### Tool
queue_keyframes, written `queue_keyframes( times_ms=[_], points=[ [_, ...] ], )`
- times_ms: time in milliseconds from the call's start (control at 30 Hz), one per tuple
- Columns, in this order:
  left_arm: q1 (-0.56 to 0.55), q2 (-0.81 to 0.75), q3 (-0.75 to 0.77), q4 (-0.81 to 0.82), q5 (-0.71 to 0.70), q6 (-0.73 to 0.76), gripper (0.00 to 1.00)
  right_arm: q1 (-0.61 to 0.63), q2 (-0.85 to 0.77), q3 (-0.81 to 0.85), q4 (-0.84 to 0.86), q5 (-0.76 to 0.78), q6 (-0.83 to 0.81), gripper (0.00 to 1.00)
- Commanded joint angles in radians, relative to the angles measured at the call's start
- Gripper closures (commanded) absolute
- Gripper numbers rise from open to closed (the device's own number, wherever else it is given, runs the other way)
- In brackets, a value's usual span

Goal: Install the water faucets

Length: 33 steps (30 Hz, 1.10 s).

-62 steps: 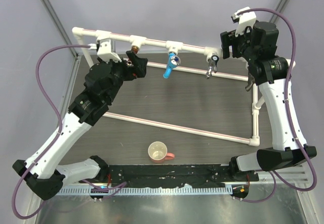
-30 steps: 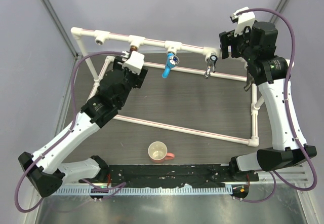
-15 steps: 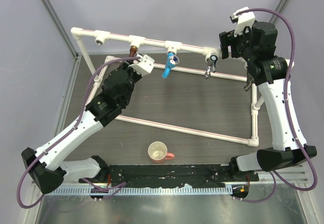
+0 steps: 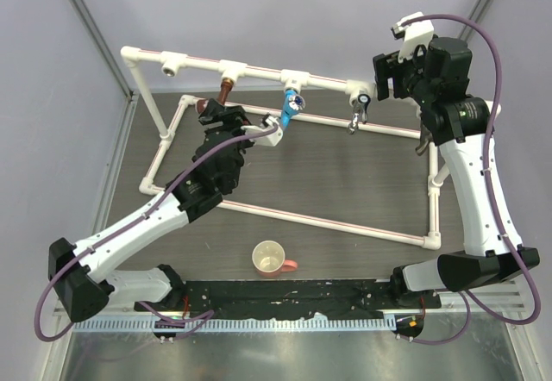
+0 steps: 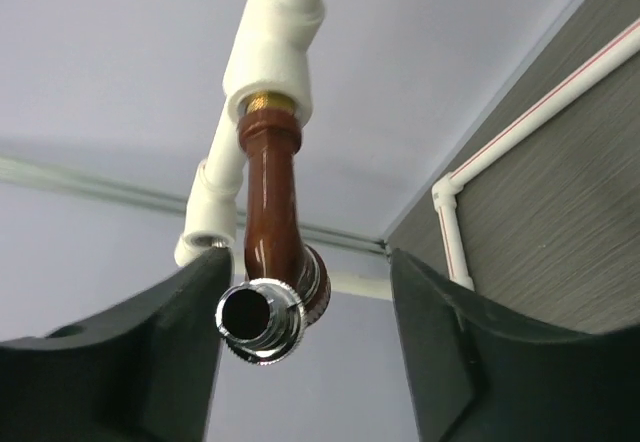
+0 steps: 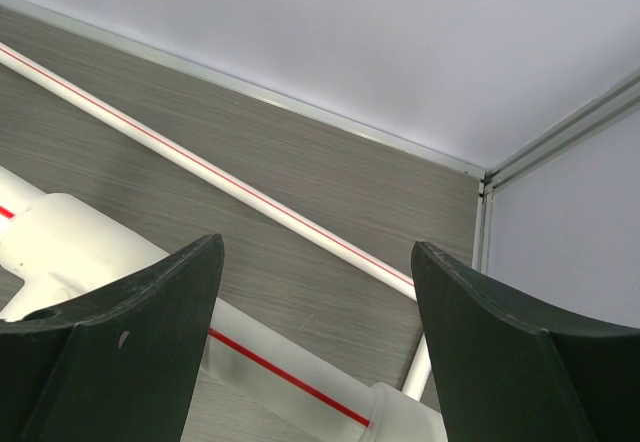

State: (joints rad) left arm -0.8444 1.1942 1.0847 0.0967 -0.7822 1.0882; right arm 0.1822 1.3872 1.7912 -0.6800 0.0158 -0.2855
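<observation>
Now left claw (image 5: 308, 262) has twisted around copper faucet (image 5: 268, 192).

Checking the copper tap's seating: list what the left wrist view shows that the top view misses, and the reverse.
Only left wrist: the copper faucet with its chrome mouth end-on, and a gap between it and one finger. Only top: the blue faucet, the chrome faucet, the cup. Both: the copper faucet hanging from the white pipe at the left gripper.
</observation>
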Motion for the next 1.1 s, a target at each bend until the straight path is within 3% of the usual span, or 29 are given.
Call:
queue_keyframes(
  times_ms=[0, 67, 200, 433, 633, 767, 900, 1067],
  points=[
    [-0.032, -0.014, -0.005, -0.023, 0.070, -0.054, 0.20, 0.043, 0.010, -0.024, -0.110, -0.094, 0.016, 0.17],
    [-0.032, -0.033, 0.018, -0.044, 0.090, -0.106, 0.10, 0.045, 0.010, -0.024, -0.110, -0.096, 0.017, 0.17],
    [-0.032, -0.094, 0.055, -0.094, 0.150, -0.279, 0.01, 0.045, 0.015, -0.024, -0.110, -0.096, 0.016, 0.17],
    [-0.016, -0.249, 0.083, -0.150, 0.261, -0.713, 0.00, 0.045, 0.018, -0.023, -0.110, -0.093, 0.016, 0.17],
    [0.146, -0.326, 0.095, -0.236, 0.267, -1.222, 0.00, 0.045, 0.021, -0.021, -0.110, -0.094, 0.016, 0.17],
    [0.351, -0.392, 0.035, -0.238, 0.365, -1.575, 0.00, 0.045, 0.022, -0.021, -0.110, -0.096, 0.016, 0.17],
    [0.436, -0.438, -0.026, -0.247, 0.411, -1.893, 0.00, 0.045, 0.022, -0.023, -0.109, -0.096, 0.016, 0.17],
    [0.508, -0.437, -0.140, -0.134, 0.536, -2.273, 0.00, 0.046, 0.022, -0.026, -0.110, -0.096, 0.016, 0.17]
  ],
)
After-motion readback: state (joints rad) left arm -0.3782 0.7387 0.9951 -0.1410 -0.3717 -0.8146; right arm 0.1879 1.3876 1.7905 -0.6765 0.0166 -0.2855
